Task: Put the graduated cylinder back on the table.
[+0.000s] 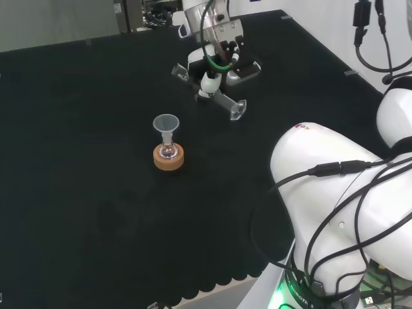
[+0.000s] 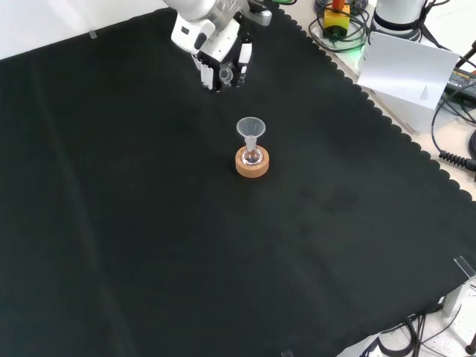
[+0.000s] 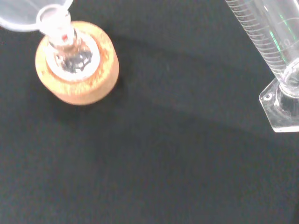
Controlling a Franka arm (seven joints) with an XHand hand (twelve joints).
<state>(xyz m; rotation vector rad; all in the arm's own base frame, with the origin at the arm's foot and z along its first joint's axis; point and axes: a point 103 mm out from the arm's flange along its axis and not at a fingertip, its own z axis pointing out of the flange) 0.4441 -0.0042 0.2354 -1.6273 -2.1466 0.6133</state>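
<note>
My hand (image 1: 222, 64) hangs above the far part of the cloth, its fingers curled round a clear graduated cylinder (image 1: 219, 96). The cylinder is tilted almost flat, its hexagonal foot (image 1: 239, 110) pointing to the right and down in the head view, off the cloth. In the front view the hand (image 2: 219, 56) is near the top, beyond the flask. Close up in the wrist view I see the cylinder's ruled tube (image 3: 268, 37) and its foot (image 3: 282, 107).
A small round flask (image 1: 168, 152) sits in a cork ring (image 1: 169, 158) with a clear funnel (image 1: 166, 123) in its neck, left of and nearer than the hand in the head view. The arm's white links (image 1: 341, 212) stand at the right.
</note>
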